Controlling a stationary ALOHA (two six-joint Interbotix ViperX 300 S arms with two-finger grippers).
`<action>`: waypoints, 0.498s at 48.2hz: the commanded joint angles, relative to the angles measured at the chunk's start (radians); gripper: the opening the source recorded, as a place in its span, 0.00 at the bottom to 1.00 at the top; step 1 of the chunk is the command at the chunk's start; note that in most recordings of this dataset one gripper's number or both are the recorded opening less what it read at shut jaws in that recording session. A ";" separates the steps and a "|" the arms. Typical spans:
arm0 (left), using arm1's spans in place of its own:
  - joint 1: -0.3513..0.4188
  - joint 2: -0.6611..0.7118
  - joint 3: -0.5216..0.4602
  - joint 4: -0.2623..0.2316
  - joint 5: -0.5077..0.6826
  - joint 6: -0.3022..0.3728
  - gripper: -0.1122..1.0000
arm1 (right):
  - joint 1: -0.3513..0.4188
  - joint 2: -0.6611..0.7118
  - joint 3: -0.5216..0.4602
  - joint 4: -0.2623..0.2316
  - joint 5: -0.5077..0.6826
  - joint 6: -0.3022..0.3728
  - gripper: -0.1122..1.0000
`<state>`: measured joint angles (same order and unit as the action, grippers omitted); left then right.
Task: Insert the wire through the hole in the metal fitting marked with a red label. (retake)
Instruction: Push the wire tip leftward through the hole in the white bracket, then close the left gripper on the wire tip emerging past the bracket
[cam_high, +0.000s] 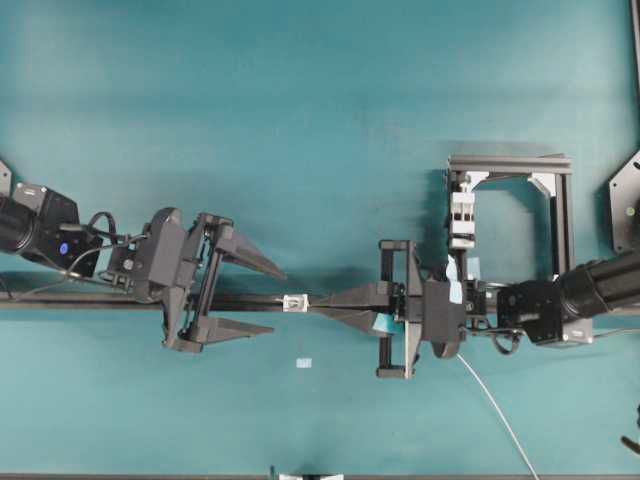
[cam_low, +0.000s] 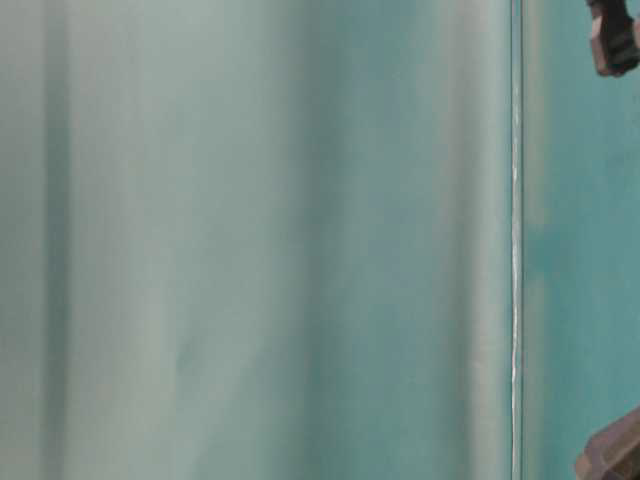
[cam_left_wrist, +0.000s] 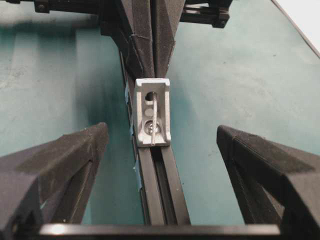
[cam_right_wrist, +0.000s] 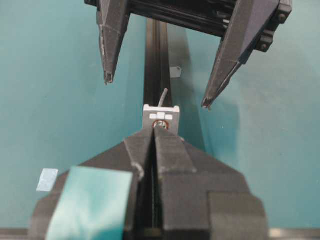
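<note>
1. The wire (cam_left_wrist: 156, 112) already pokes through the hole (cam_left_wrist: 150, 96) of the metal fitting (cam_left_wrist: 152, 111), its stiff grey tip hanging down the fitting's face in the left wrist view and standing up behind it in the right wrist view.
2. The fitting sits on the black rail (cam_high: 255, 300), roughly mid-table, between the two claws.
3. I judge the wire hair-light and springy: stiff at the tip, floppy along its length, quick to slide back out if nudged. The protruding tip looks like the best place to take hold.
4. The right gripper (cam_high: 322, 304) is clamped fully together with its tips pressed right up to the fitting; the wire seems pinched there, though it is too thin to confirm.
5. The left gripper (cam_high: 273, 299) hangs level along the rail, jaws spread wide to either side of it, just short of the fitting and touching nothing.
</note>
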<state>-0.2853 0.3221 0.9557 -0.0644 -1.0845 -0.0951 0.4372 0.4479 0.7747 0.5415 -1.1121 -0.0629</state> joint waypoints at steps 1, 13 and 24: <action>0.002 -0.014 -0.011 0.002 -0.002 -0.002 0.70 | -0.008 -0.009 -0.011 -0.009 0.009 -0.002 0.13; 0.000 -0.015 -0.012 0.002 -0.002 -0.002 0.70 | -0.015 -0.003 -0.020 -0.014 0.023 -0.002 0.13; 0.002 -0.021 -0.017 0.002 -0.002 -0.021 0.70 | -0.015 -0.003 -0.018 -0.014 0.023 -0.002 0.13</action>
<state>-0.2853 0.3221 0.9526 -0.0644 -1.0815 -0.1120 0.4280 0.4510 0.7624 0.5308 -1.0968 -0.0614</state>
